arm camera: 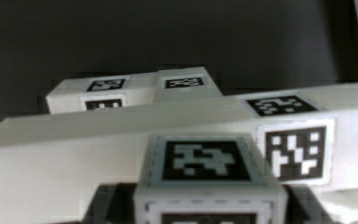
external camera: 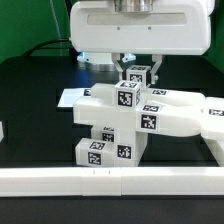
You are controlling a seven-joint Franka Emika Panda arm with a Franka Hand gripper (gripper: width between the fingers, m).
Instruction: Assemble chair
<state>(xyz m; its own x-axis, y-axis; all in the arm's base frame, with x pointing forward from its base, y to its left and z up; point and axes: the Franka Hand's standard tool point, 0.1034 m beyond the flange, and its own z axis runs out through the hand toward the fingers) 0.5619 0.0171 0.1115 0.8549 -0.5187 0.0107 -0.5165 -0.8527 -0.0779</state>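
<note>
- The chair parts (external camera: 120, 112) are showing glossy white plastic, stacked as blocks and slabs.
- Small square tags (external camera: 127, 97) on the parts are showing black-and-white blocky patterns; the wrist view is showing one such tag (arm camera: 206, 160) close up, black with white shapes.
- The table (external camera: 35, 85) is showing plain black.
- The border rail (external camera: 110, 180) along the front is showing white.
- The robot arm housing (external camera: 135, 30) is showing white with a grey centre.
- A flat sheet (external camera: 73, 97) behind the parts is showing white.

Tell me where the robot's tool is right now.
In the exterior view, the tool sits center, shut on the small tagged leg bar atop the stacked white chair parts.
</note>
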